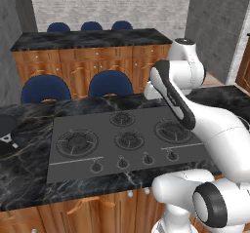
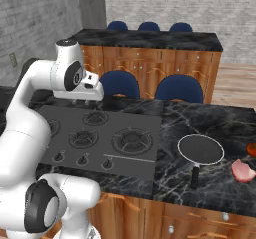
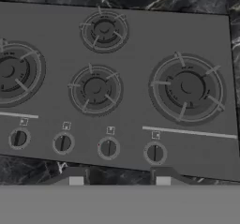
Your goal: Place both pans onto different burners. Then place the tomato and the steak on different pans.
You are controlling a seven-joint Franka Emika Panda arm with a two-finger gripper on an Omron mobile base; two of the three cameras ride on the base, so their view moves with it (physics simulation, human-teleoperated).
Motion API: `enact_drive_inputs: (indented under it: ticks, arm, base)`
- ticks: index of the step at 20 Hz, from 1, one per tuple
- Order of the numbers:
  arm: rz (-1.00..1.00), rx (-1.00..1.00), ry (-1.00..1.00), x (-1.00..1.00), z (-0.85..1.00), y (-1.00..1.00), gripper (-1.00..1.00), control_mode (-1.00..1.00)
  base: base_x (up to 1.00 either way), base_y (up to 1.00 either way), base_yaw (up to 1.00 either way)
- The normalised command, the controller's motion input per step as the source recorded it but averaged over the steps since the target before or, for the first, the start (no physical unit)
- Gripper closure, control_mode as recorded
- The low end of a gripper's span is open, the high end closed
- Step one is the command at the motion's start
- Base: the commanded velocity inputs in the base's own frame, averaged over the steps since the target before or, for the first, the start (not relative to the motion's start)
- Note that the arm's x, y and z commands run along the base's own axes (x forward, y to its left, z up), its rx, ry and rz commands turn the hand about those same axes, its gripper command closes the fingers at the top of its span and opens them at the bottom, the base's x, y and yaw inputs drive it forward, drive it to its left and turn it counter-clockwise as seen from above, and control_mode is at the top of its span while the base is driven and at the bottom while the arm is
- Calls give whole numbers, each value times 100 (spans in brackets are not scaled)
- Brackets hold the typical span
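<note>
Clearly, the skillet [image 2: 200, 149] handle points toward the counter's [image 2: 220, 128] near edge.

No readable text; small white marks above cooktop [image 3: 131, 120] knobs [image 3: 108, 148] illegible

Non-task items around the cooking area

We see a black marble counter [image 1: 29, 178] on wooden cabinets [image 2: 200, 223], with two blue chairs [image 1: 45, 88] tucked just behind it. We note a second marble-topped island [image 1: 88, 39] farther back, with three more blue chair backs [image 1: 91, 26] beyond it. A pale brick wall [image 1: 107, 3] closes the rear, and grey walls [image 1: 215, 22] stand at the sides.
</note>
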Motion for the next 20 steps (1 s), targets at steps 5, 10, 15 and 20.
enact_drive_inputs:
  ticks: [5, 10, 15, 20]
  arm:
    - [0, 0, 0, -18, 0, -8, -100, -100]
    - [0, 0, 0, -40, 0, -38, -100, -100]
    - [0, -4, 0, -28, 0, -45, -100, -100]
    - [-5, -9, 0, -8, -6, -42, -100, -100]
  base:
    - [0, 0, 0]
    - [0, 0, 0]
    - [0, 0, 0]
    - [0, 0, 0]
